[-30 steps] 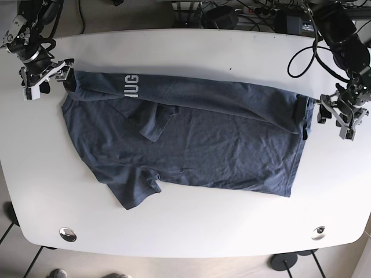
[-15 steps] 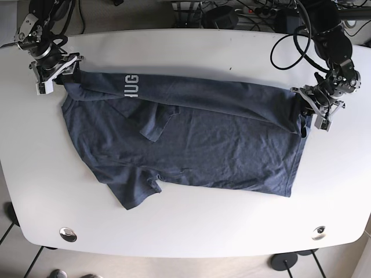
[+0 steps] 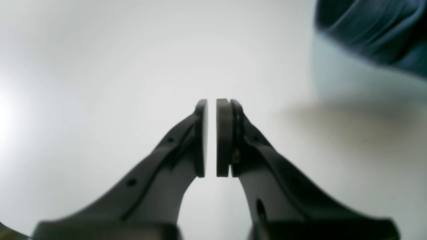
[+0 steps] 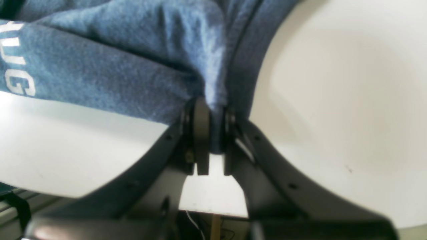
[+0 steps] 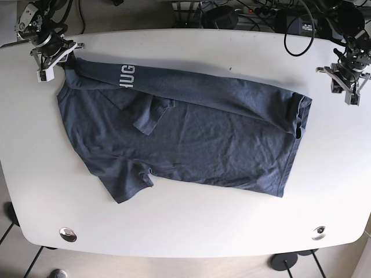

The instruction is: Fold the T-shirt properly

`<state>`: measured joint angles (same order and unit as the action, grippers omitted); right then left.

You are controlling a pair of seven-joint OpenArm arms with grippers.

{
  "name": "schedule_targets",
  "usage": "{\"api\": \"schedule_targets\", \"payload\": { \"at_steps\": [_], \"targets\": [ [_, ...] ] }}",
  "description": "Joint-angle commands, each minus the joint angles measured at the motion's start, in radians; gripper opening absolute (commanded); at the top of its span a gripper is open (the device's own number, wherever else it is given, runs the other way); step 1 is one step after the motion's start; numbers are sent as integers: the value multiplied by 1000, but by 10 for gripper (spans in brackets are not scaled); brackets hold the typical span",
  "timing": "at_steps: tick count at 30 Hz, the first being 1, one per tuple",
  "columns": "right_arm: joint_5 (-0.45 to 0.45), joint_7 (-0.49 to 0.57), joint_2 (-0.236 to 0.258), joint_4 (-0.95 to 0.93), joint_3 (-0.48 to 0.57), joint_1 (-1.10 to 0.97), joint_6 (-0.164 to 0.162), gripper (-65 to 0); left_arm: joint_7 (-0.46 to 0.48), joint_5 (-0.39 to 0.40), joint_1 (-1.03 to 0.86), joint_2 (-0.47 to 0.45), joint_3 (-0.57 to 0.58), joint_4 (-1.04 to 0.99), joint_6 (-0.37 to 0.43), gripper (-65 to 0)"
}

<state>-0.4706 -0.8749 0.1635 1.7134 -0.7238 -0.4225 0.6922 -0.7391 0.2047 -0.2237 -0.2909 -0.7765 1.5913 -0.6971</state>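
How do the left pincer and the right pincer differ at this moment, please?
The right pincer is shut on the T-shirt, pinching a bunched corner near the white lettering; the left pincer holds nothing, its pads nearly closed with a thin gap. The right pincer touches the fabric, while the left pincer sits over bare white table, apart from the shirt's edge. Both have dark fingers.

One T-shirt (image 5: 191, 139) is lying on one table (image 5: 191, 231). Two grippers are showing: right gripper (image 5: 53, 57), left gripper (image 5: 346, 81). Two round table fittings, seemingly, are sitting near the front edge.
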Motion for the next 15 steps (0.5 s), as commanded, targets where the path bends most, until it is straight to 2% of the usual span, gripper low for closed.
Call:
{"api": "schedule_targets", "payload": {
  "at_steps": [1, 2, 3, 5, 11, 15],
  "targets": [
    [-10, 18, 14, 17, -1, -5, 6, -628, -9, 5, 2, 14, -7, 76, -1, -537],
    [-10, 18, 14, 18, -1, -5, 6, -628, -12, 5, 7, 26, -5, 100, -1, -479],
    [-10, 18, 12, 20, 0, -3, 6, -628, -17, 12, 19, 49, 9, 125, -1, -381],
    [-10, 18, 12, 20, 0, 3, 6, -628, -17, 37, 28, 57, 47, 129, -1, -279],
    [-6, 18, 12, 18, 0, 17, 6, -628, -17, 45, 83, 55, 176, 71, -1, -272],
    [-9, 18, 11, 18, 0, 18, 6, -626, -17, -29, 139, 55, 177, -26, -1, -272]
  ]
}}
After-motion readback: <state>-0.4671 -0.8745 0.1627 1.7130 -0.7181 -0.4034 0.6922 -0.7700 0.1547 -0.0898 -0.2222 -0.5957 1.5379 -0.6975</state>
